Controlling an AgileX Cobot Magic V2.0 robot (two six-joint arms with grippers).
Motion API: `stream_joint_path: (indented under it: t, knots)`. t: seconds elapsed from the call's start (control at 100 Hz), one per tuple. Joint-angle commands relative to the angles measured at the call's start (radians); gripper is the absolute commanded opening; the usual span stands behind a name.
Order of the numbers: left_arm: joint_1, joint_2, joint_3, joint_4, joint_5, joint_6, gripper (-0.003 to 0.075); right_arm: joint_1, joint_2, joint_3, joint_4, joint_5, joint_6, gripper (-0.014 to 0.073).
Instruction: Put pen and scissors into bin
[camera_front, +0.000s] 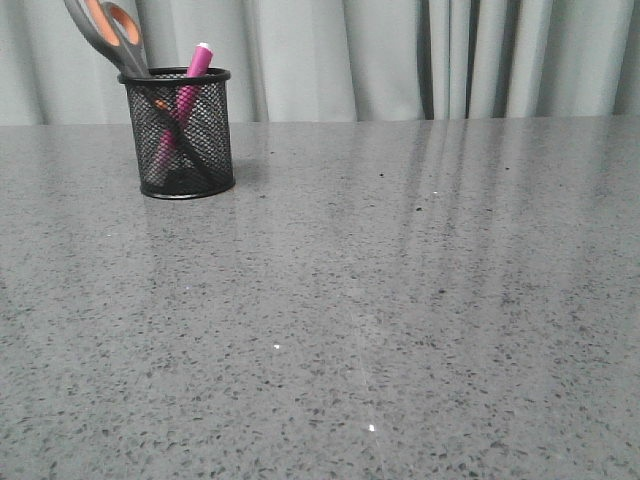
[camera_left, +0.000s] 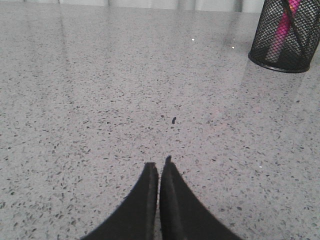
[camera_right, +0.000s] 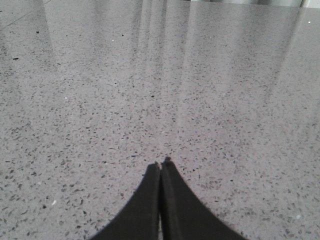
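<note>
On a grey speckled worktop (camera_front: 400, 300), the pen (camera_front: 192, 75) and scissors (camera_front: 115, 35) stood inside the black mesh bin (camera_front: 185, 135). Both arms' jaws were pressed together, holding nothing. The task looked complete; arms should simply stay clear.

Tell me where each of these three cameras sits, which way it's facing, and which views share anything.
Front view: looks forward over the grey speckled table toward the curtain; the mesh pencil cup with scissors and pink pen stands far left; no robot parts show.
Left wrist view: on the left arm, low over the table; left gripper jaws shut, empty.
Right wrist view: on the right arm, over bare tabletop; right gripper jaws shut, empty.
Shared: front and left wrist views both show the cup and pen.
</note>
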Motion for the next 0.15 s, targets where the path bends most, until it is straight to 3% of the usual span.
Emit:
stream_joint_path:
  t: [0.0, 0.14]
  knots:
    - [0.001, -0.032, 0.043, -0.014, -0.043, -0.009, -0.0019, -0.008, -0.017, 0.013, 0.006, -0.037, -0.011, -0.0069]
    - [0.001, -0.032, 0.043, -0.014, -0.043, -0.009, -0.0019, -0.008, -0.017, 0.013, 0.006, -0.037, -0.011, -0.0069]
